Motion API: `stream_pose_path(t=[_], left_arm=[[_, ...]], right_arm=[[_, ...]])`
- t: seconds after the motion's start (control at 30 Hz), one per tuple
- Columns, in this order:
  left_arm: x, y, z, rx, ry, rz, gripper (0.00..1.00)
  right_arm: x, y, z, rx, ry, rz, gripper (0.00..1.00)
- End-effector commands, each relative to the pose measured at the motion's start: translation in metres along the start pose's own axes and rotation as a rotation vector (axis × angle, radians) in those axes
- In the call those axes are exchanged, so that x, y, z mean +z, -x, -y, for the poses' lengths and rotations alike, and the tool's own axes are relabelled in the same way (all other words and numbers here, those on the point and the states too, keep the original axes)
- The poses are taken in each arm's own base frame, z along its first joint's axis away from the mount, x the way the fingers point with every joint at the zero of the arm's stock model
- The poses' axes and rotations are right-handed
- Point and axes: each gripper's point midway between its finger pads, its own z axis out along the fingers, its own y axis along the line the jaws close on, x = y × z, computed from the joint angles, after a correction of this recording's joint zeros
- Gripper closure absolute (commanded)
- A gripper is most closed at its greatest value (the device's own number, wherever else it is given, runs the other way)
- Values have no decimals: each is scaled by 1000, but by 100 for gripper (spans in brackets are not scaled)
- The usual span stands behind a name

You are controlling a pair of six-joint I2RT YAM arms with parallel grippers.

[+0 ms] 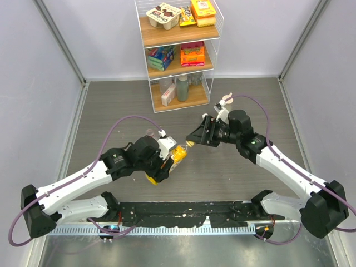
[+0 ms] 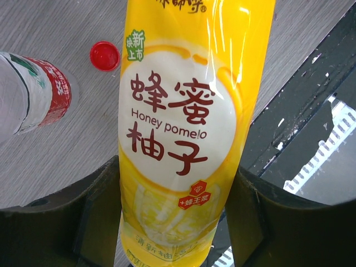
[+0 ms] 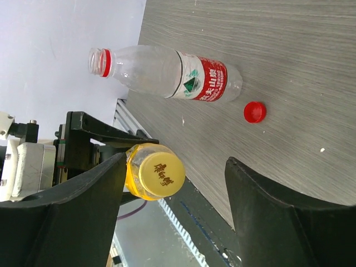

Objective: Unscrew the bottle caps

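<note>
Two end effectors flanked one yellow-orange juice bottle [image 2: 189,111]. The left end effector [image 1: 165,163] was clamped around the bottle's labelled body, holding it tilted above the desk [image 3: 289,50]. The right end effector [image 3: 175,167] stood wide open, its fingers either side of the yellow cap [image 3: 161,174], which sat on the neck; whether a finger touched it could not be told. Beyond the right end effector, the red-label bottle [image 3: 167,72] stood uncapped, the red cap [image 3: 255,112] lying just beside its base.
</note>
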Motion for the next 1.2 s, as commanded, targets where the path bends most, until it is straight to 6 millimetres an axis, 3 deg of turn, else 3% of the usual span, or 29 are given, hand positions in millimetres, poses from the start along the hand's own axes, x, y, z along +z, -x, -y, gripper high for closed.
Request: stream_pose_path(t=[0.0,0.37,0.47,0.6,0.87,1.17], left_arm=[[-3,7,-1,5,8,23,100],[0,7,-1,5,11,8,100],[0,7,0,6,9,9,100],[-1,7,0,6,8,15,100],[-7,15,4,5,-14,47,100],[-27,35,29,7,-147,163,100]], right_arm=[[2,5,-17,14,90,10,25],[5,-1,-21,18,132,-36,58],[3,1,-26,6,145,-27,81],[-1,5,-35,-29,173,-13,98],[-10,15,-52,-155,225,17,98],[-27,19,-83,-297,360,62,98]])
